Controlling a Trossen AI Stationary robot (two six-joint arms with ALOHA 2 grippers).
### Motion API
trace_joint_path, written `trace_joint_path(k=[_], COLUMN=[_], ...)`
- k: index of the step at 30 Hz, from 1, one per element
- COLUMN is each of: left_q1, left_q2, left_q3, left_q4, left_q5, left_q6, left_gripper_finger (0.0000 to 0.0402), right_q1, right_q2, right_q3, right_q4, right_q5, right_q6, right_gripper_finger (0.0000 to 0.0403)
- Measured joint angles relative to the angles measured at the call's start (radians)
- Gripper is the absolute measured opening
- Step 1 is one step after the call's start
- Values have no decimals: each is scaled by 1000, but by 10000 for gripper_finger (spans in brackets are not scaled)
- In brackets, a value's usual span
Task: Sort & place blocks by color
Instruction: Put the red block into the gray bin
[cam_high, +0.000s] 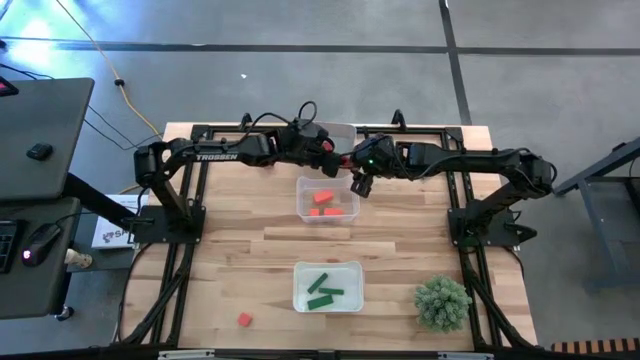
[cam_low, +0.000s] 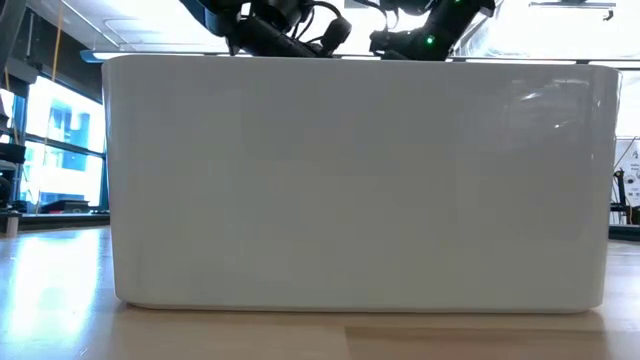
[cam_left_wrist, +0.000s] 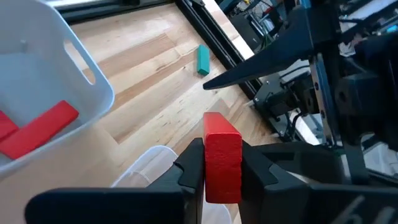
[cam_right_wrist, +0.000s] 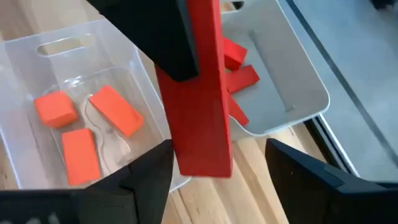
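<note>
The wooden table (cam_high: 230, 255) carried a clear tray, two opaque bins, a plant (cam_high: 442, 302) and, left of the nearer bin (cam_high: 327, 286), a lone orange-red block (cam_high: 244, 320).

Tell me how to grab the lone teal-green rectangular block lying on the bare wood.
Grip the teal-green block at its middle, fingers across its narrow width, from straight above: it lies flat, with bare wood along both long sides. The left gripper holds a red block; the right gripper is open.

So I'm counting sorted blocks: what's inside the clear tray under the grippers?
Three orange-red blocks lie in the clear tray. The right wrist view shows most of its floor; the held crimson block covers one edge.
</note>
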Motion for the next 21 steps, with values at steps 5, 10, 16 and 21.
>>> trace_joint_path(k=[5,10,16,21], left_q1=[30,94,179,244], left_q2=[0,0,0,0], left_q3=[0,0,0,0], left_q4=[-15,-42,-82,-137], left_q5=[8,14,18,18], left_q6=[85,201,365,508], left_gripper_finger=[38,38,39,40], right_q1=[-2,-2,-2,-2], right_q2=[-1,-1,-1,-1], right_q3=[0,0,0,0], right_q4=[-7,-7,1,21], right_q5=[18,19,18,19], right_q6=[69,163,250,330], right_gripper_finger=[249,251,252,252])
